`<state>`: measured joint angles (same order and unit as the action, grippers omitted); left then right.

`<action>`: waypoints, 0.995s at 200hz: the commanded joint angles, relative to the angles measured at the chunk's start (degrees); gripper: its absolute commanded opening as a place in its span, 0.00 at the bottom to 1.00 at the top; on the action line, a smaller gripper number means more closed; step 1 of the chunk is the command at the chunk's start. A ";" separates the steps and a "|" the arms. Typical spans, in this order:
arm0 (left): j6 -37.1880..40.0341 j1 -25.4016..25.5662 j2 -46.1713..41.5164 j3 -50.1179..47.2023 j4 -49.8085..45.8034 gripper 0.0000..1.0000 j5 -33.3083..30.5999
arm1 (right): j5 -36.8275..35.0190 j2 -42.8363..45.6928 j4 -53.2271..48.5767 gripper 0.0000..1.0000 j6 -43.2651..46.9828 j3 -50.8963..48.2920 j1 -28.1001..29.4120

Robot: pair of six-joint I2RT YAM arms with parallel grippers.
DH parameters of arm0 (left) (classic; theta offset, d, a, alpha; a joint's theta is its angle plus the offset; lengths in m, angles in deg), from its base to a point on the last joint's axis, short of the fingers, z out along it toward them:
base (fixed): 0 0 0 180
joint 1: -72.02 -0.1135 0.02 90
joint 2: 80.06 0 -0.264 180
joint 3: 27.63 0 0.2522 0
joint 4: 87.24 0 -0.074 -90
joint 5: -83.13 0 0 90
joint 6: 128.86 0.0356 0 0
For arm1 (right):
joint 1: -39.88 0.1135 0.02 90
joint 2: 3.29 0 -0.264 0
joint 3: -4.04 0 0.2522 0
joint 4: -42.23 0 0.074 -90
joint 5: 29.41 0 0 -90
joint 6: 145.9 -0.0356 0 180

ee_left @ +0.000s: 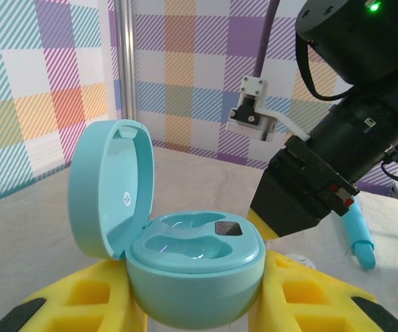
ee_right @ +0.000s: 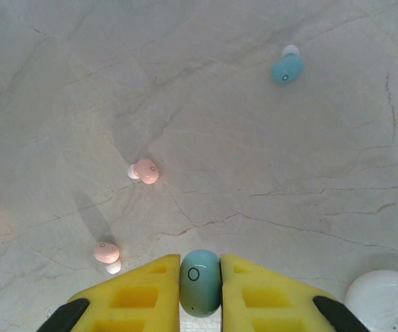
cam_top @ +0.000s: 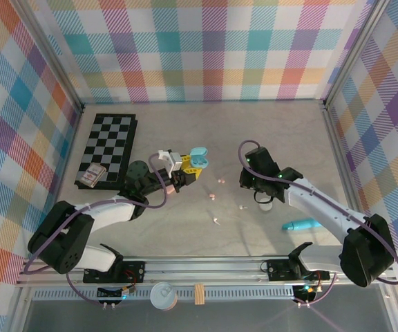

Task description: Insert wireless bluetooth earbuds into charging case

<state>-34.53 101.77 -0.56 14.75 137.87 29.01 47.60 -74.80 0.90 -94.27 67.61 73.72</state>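
While the left gripper (ee_left: 195,311) is closed on the base of the open teal charging case (ee_left: 195,266), holding it upright off the table with the lid (ee_left: 109,190) swung back, the right gripper (ee_right: 200,261) sits well apart from the case with its yellow fingers (ee_right: 147,290) pinched on the sides of a light blue earbud (ee_right: 199,287). Both wells in the case look empty. Doing this step well probably means bringing the bud in from the side of the case away from the lid, so the fingers never knock it. The bud should then be squared over one well before it goes down. Which well suits this bud cannot be told from here, so a slow descent and a gentle test fit seem wise. The grip is best eased only once the bud sits flush. The left arm should keep the case level and firm throughout. A second blue earbud (ee_right: 287,68) and two pink earbuds (ee_right: 146,170) lie on the table between the case and the right gripper.
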 commanded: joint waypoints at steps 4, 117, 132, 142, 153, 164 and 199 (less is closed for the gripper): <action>0.42 0.82 1.04 2.05 4.31 0.33 0.07 | -3.03 0.99 -1.93 0.18 -0.44 2.07 1.01; 0.58 2.06 6.86 3.98 7.91 0.32 -0.90 | -0.98 2.50 -3.30 0.18 -0.71 11.08 6.47; 0.69 2.22 7.32 4.30 7.93 0.33 -0.94 | -1.16 2.01 -3.49 0.18 -0.61 12.60 7.13; 0.76 2.28 7.75 4.42 8.05 0.32 -1.05 | -1.16 1.60 -3.46 0.19 -0.57 13.48 7.52; 0.88 2.38 8.09 4.51 8.25 0.32 -1.20 | -1.29 1.16 -3.25 0.19 -0.43 14.31 7.96; 0.93 2.41 8.53 4.60 8.46 0.32 -1.33 | -1.42 0.48 -3.24 0.18 -0.37 15.37 8.25; 1.16 2.63 9.65 5.17 8.86 0.32 -1.69 | -2.00 -1.94 -4.21 0.18 -0.40 19.16 9.51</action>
<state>-34.53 103.89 8.21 18.01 142.66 27.50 46.07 -75.26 -2.56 -94.48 84.02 82.33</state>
